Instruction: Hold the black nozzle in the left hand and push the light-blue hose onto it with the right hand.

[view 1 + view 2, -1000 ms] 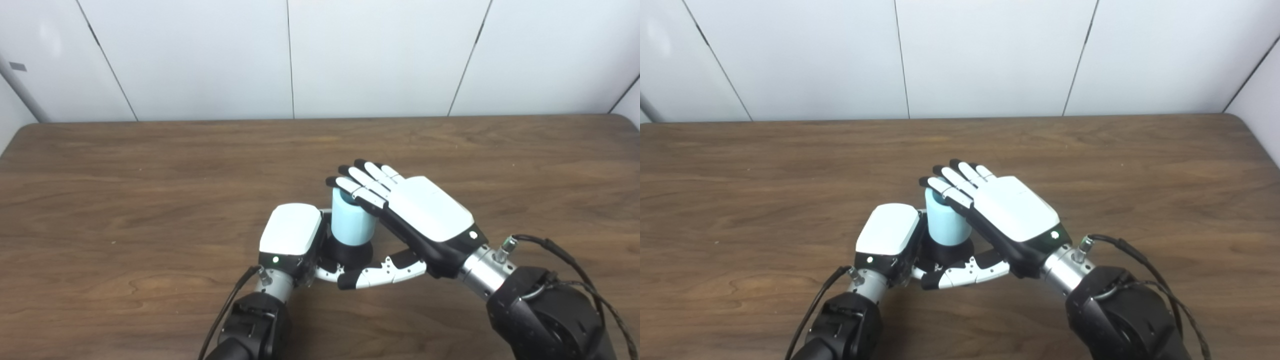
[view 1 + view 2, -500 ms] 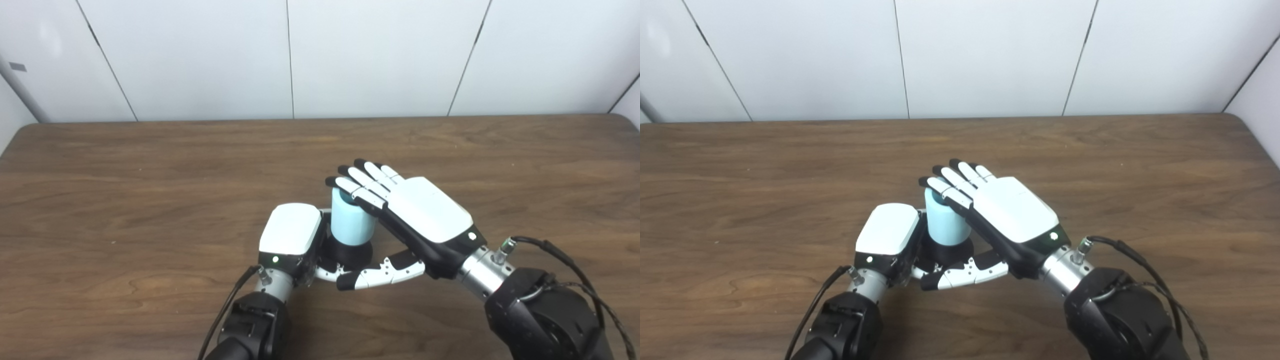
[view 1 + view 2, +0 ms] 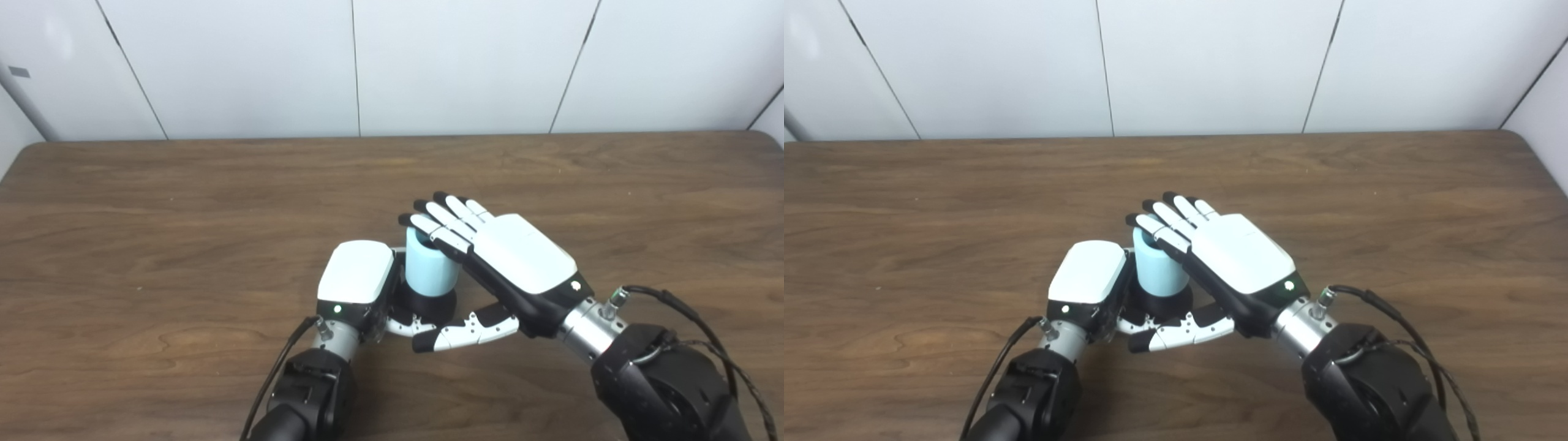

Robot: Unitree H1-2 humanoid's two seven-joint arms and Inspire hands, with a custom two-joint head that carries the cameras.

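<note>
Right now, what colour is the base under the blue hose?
Black; the nozzle under the hose shows best in the left eye view.

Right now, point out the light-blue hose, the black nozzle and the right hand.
light-blue hose [image 3: 429, 272], left eye view, on its front wall.
black nozzle [image 3: 432, 305], left eye view, on the collar below the hose.
right hand [image 3: 523, 260], left eye view, on the white back of the hand.

The brown table [image 3: 153, 202] lies bare from 9 through 12 to 3 o'clock. Near 6, the left robot hand [image 3: 356, 282], light-blue hose [image 3: 429, 272] and right robot hand [image 3: 520, 260] crowd together, touching, blocking passage between them
</note>
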